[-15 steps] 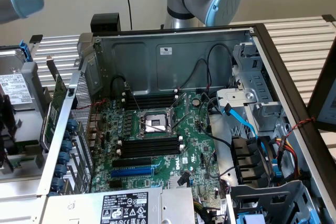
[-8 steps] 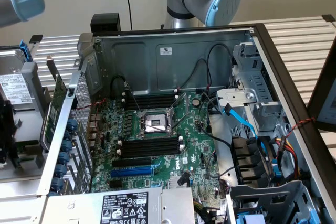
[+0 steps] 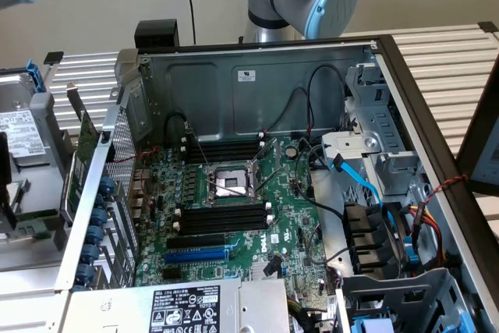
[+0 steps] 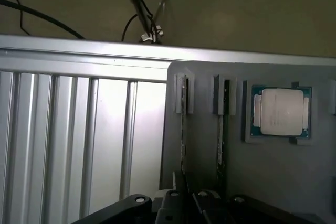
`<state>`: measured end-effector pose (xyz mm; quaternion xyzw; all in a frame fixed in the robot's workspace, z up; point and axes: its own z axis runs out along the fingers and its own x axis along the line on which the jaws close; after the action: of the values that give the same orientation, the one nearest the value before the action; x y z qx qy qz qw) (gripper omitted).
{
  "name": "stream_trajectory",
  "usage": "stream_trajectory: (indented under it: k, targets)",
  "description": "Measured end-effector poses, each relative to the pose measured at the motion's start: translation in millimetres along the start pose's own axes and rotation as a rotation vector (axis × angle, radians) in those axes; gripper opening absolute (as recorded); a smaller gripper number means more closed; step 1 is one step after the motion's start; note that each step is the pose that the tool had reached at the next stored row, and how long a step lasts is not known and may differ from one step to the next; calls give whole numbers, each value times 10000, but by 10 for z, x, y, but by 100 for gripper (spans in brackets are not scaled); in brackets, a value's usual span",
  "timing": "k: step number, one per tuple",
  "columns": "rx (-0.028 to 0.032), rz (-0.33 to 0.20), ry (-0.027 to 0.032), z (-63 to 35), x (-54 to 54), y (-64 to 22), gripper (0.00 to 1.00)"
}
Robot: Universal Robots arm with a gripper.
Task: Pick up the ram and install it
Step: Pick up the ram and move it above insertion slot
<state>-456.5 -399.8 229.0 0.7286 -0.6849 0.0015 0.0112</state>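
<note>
Wrist view, ram point(image 4: 182, 135) upright in grey holder point(image 4: 273, 177)

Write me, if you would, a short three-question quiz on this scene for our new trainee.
1. True or false: the long black slots on the motherboard are already filled.
2. Multiple choice: what lies in the grey holder beside the ram sticks? A) a fan; B) a processor; C) a screwdriver.
3. Fill in: the one coloured slot on the motherboard is ____.

Key: 1 false; 2 B; 3 blue.
</note>
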Motion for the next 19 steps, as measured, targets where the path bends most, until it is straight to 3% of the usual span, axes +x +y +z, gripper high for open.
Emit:
stream_trajectory:
  k: [12,19]
  targets:
    - [1,-2,-1,-543,11,-8,12]
    - [-4,0,-3,-864,29,-186,12]
